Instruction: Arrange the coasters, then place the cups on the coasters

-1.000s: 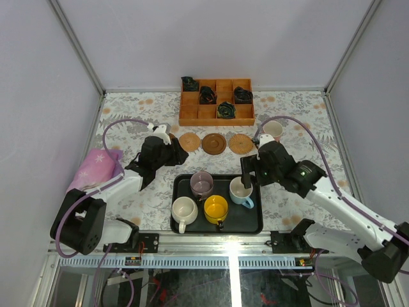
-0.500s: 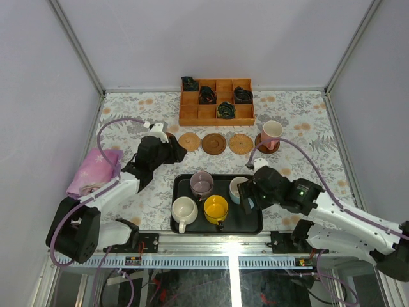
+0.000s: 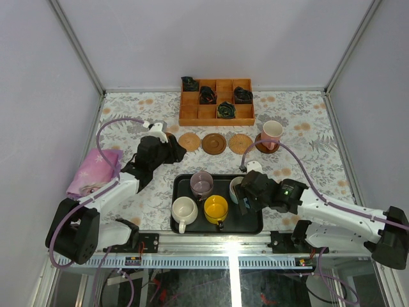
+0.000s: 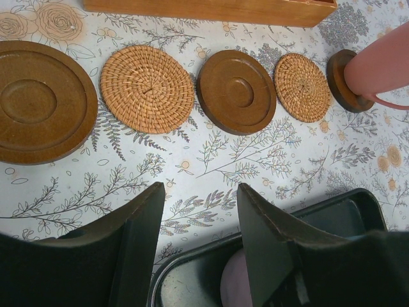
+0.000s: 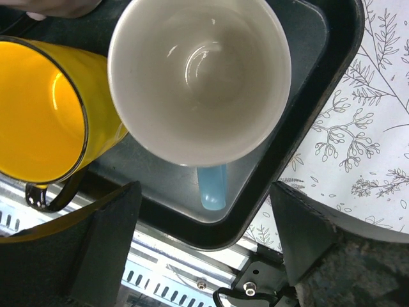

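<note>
Five coasters (image 4: pixel 236 91); four cups (image 3: pixel 216 208) on tray (image 3: pixel 249 221), pink cup (image 3: pixel 273 130) on a coaster.

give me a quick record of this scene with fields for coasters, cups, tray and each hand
coasters: five in one row, dark wood and woven tan alternating
pink cup: standing on the rightmost dark coaster
black tray: holds purple cup, cream cup, yellow cup, light blue cup
left hand: open, empty, above the gap between coasters and tray
right hand: open, over the light blue cup, not gripping it
cups not yet on coasters: four
</note>
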You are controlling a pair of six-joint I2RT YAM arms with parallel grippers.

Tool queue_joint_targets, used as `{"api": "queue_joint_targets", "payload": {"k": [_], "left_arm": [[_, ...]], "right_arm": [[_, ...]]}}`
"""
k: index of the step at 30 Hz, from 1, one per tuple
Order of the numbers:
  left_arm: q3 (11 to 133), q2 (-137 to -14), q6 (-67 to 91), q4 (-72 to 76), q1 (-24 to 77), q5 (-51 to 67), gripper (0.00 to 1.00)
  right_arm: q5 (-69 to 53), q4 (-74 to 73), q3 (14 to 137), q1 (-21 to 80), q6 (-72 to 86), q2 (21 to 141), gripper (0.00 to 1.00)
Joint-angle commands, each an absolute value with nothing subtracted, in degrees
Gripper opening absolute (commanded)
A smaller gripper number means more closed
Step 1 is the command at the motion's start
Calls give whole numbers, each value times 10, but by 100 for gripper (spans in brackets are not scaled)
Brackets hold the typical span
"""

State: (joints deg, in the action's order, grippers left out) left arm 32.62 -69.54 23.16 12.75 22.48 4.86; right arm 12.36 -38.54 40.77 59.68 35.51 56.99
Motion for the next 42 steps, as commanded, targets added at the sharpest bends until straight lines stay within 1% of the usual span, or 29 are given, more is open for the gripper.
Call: {"api": "queue_joint_targets", "payload": {"k": [1,7,11,22,25,26,34,39,42], "left_arm": [[323,-695,217,132,227,41,49],[322,-696,216,133,227,40,49],[321,-699,218,135,227,42,49],[317,-702,221,140,227,46,49],[316,-701,222,141,227,47,49],[317,-701,222,140,227,46,49],[316,-693,220,140,227,42,49],[316,-690,216,137,227,32,49],[317,-691,215,140,226,31,49]], "right_arm": [[149,-347,400,601,364,598,82],[153,-334,402,601,356,628,74],[158,-329,401,601,356,637,64],[169,-337,397,601,364,640,21],[177,-345,402,601,369,644,3],[181,-349,405,601,371,645,0],[235,-361,460,601,341,649,0],[299,-332,522,601,277,658,0],[325,-311,567,589,239,687,0]]}}
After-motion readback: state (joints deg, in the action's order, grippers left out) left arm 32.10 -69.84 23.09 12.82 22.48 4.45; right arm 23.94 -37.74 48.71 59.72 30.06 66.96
